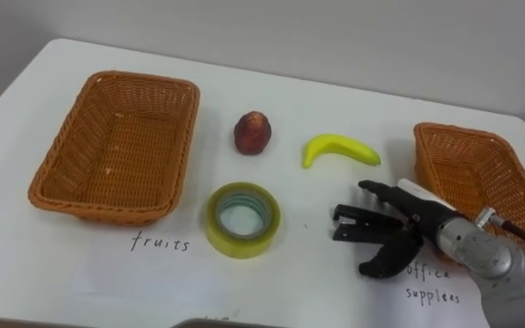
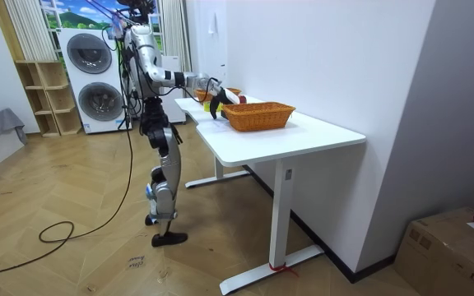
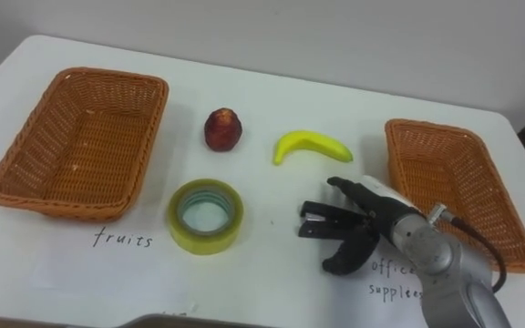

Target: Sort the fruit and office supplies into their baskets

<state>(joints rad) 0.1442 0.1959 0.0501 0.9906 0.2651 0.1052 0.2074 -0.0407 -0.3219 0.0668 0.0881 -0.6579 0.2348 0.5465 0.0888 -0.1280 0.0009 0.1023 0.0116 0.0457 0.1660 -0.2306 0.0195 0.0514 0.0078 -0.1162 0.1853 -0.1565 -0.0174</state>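
Our right robot hand [image 1: 410, 221], fingers apart and empty, hangs at four o'clock over the surface [image 1: 272, 91], set around a black stapler; we judge it poised to grasp

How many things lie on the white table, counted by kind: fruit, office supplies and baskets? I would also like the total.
Fruit: 2, the dark red round fruit and the yellow curved banana.
Office supplies: 2, the yellow-green roll of tape and the black stapler.
Baskets: 2, both brown wicker and empty, the left basket and the right basket.
Total: 6.
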